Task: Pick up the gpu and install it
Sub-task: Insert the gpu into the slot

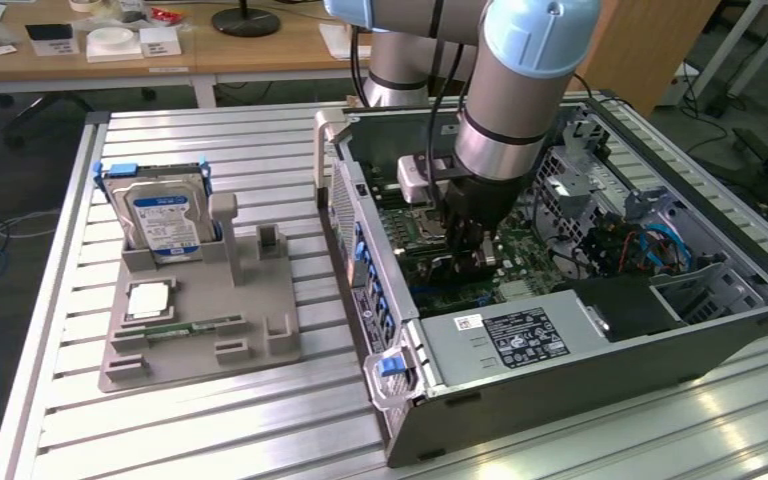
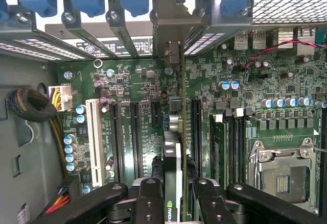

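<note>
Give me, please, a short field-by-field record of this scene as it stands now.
gripper: shut on the gpu, reaching down inside the open computer case
gpu: held edge-on over the motherboard, its metal bracket toward the case's rear slot covers; whether it is seated cannot be told
hard drive: upright in the grey holder tray, at the exterior view's left of the case
RAM stick: standing on its long edge in the tray

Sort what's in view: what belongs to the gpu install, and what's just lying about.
In the job: gpu, held edge-on in the hand; motherboard; open computer case.
Lying about: hard drive, RAM stick, both on the grey holder.
</note>
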